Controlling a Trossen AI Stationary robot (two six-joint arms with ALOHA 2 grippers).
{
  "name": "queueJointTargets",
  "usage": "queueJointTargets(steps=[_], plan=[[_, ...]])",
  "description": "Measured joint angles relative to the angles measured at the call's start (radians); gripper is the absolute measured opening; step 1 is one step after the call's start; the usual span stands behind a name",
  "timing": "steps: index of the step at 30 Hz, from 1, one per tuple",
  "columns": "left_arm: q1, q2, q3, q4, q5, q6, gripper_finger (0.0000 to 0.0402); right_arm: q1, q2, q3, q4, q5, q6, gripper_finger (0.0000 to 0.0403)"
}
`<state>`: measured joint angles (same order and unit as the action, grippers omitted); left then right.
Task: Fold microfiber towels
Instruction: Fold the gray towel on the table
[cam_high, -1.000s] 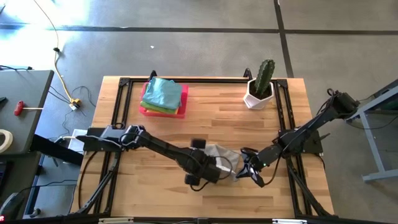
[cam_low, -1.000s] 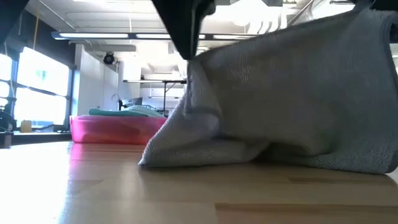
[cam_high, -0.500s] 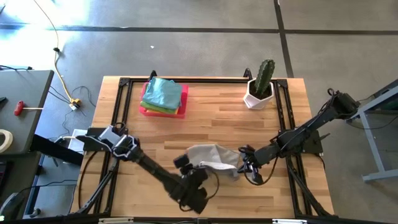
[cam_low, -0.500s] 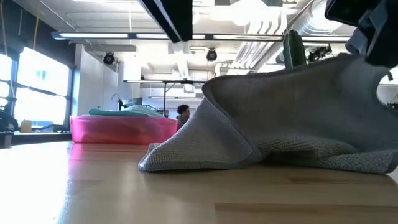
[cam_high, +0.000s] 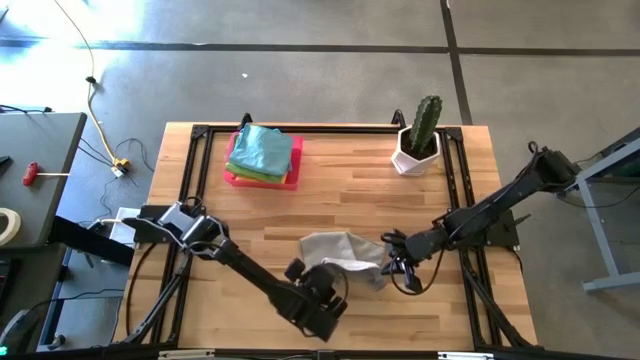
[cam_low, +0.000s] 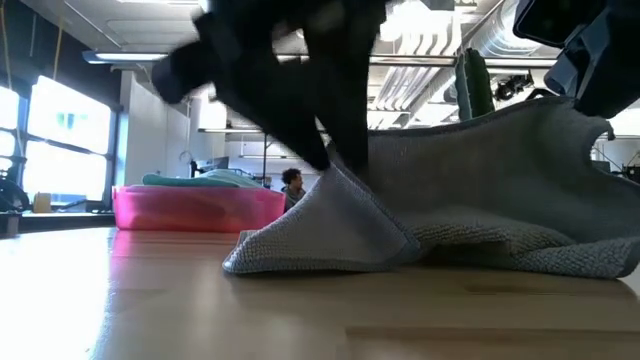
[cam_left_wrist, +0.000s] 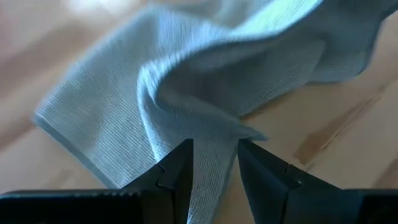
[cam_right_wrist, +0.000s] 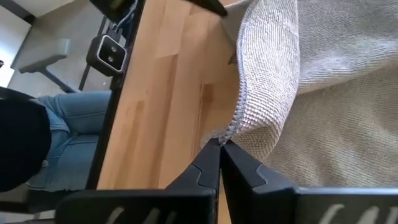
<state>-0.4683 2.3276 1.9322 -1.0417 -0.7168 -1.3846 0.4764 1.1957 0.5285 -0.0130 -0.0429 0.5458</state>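
A grey microfiber towel (cam_high: 340, 252) lies crumpled on the wooden table near its front edge. Its left part rests on the table (cam_low: 300, 250) and its right part is raised (cam_low: 520, 150). My right gripper (cam_high: 392, 262) is shut on the towel's right edge. My left gripper (cam_high: 325, 278) is open at the towel's near side. In the left wrist view its fingers (cam_left_wrist: 177, 171) stand on either side of a narrow fold of the towel (cam_left_wrist: 214, 155); I cannot tell whether they touch it. Other folded towels (cam_high: 265, 150) lie stacked on the pink tray (cam_high: 240, 178) at the far left. My right gripper pinches the grey towel's hemmed edge (cam_right_wrist: 239, 118) between its two fingers, at their free ends. It comes from the table's right side. The held edge is lifted above the table (cam_low: 560, 110), and the rest of the towel slopes down to the table on the left.
A cactus in a white pot (cam_high: 418, 150) stands at the far right. The black frame rails (cam_high: 190, 200) run along the table's edges. Bare wood lies between the tray and the grey towel. A person's jeans (cam_right_wrist: 62, 137) show beyond the table edge.
My left gripper has come off the towel's left part, drawn back toward the near edge, then moved up to the towel's near side again. The towel's left part has dropped and spread out on the table. Its right part stays raised in my right gripper.
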Motion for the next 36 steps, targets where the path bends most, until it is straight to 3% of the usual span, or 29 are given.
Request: queueJointTargets(steps=[4,11,17,22,26,30,36], plan=[[0.035,0.001,-0.059,0.077,0.067,-0.003,0.0118,-0.013,0.000,0.000,-0.005,-0.016,-0.029,0.0000],[0.079,0.000,-0.060,0.106,0.073,0.000,0.0118,-0.020,0.000,0.000,-0.007,-0.040,-0.033,0.0000],[0.087,0.000,-0.060,0.178,0.157,0.012,0.0118,-0.020,0.000,0.000,-0.015,-0.040,-0.068,0.0000],[0.086,0.000,-0.060,0.242,0.301,0.271,0.0118,-0.020,0.000,0.000,-0.016,-0.040,-0.101,0.0000],[0.094,0.000,-0.060,0.278,0.328,0.472,0.0118,-0.020,0.000,0.000,-0.015,-0.040,-0.094,0.0000],[0.111,0.000,-0.060,0.282,0.347,0.375,0.0118,-0.020,0.000,0.000,-0.014,-0.040,-0.056,0.0000],[0.108,0.000,-0.060,0.254,0.271,0.289,0.0145,-0.020,0.000,0.000,-0.014,-0.040,-0.057,0.0000]])
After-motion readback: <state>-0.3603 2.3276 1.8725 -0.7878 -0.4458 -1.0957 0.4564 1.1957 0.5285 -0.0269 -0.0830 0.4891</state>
